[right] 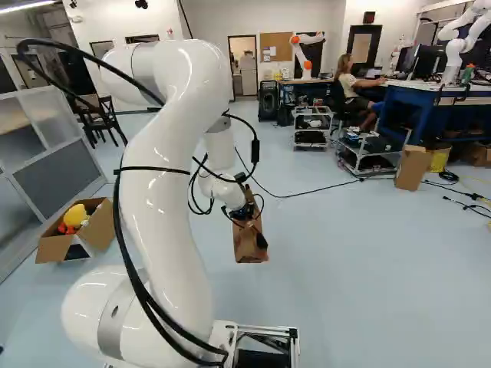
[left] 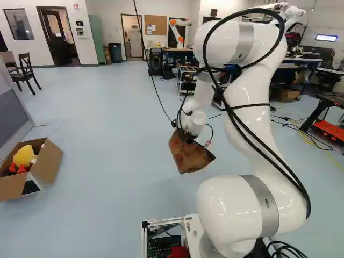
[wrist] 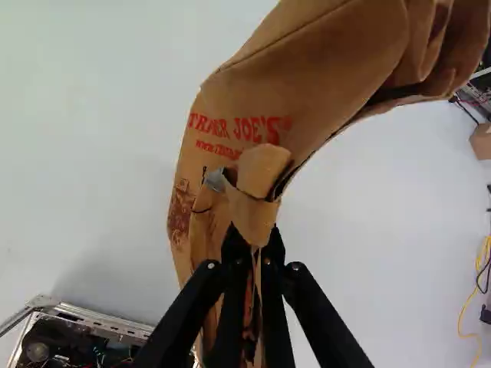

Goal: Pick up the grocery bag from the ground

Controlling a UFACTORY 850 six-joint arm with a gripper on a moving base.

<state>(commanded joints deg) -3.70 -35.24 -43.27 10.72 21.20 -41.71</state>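
Above floor [left: 107,140], reaching forward and down with white arm [left: 250,97]; could set load swinging through any abrupt base or arm move. Dangling grocery bag [left: 191,156] aslant beneath wrist, apparently clear of ground; could scrape on lowering too soon. Pinching bag's folded paper with claw [wrist: 253,238], both fingers closed in. Could tear or slip at folded flap [wrist: 255,211], from weight on so narrow a hold.
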